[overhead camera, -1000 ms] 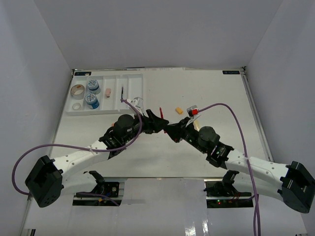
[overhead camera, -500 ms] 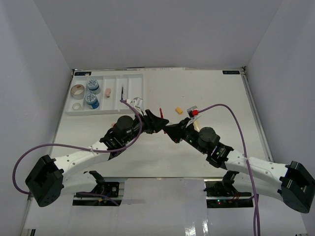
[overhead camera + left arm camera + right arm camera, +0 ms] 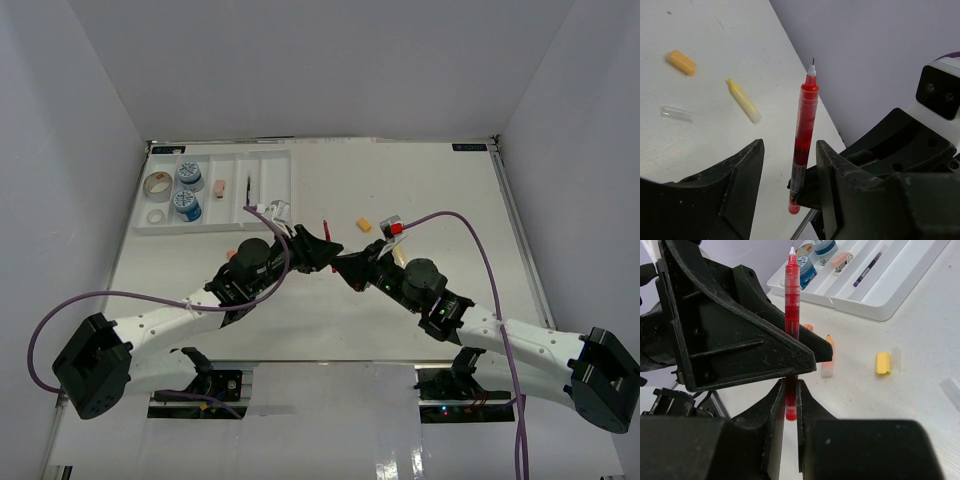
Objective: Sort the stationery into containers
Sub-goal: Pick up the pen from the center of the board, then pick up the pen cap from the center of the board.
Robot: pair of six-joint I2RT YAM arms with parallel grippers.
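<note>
A red pen (image 3: 805,135) stands upright above the table, tip up, and my right gripper (image 3: 791,385) is shut on its lower end. My left gripper (image 3: 790,145) is open, with one finger on each side of the pen's lower half. The pen is close to the right finger and a gap shows on the left. From above, both grippers (image 3: 322,248) (image 3: 345,265) meet mid-table around the red pen (image 3: 326,232). The white tray (image 3: 210,229) at the far left holds a tape roll (image 3: 157,184), two blue-white tubs (image 3: 188,175), a pink eraser (image 3: 219,187) and a dark pen (image 3: 248,187).
A yellow eraser (image 3: 364,224) lies just beyond the grippers. In the left wrist view a yellow marker (image 3: 743,100) and a clear cap (image 3: 676,113) lie on the table past the fingers. An orange marker (image 3: 828,355) lies near the tray (image 3: 900,295).
My left gripper's fingers have drawn closer together around the red pen. The right gripper has kept its hold, and both arms have barely shifted.
</note>
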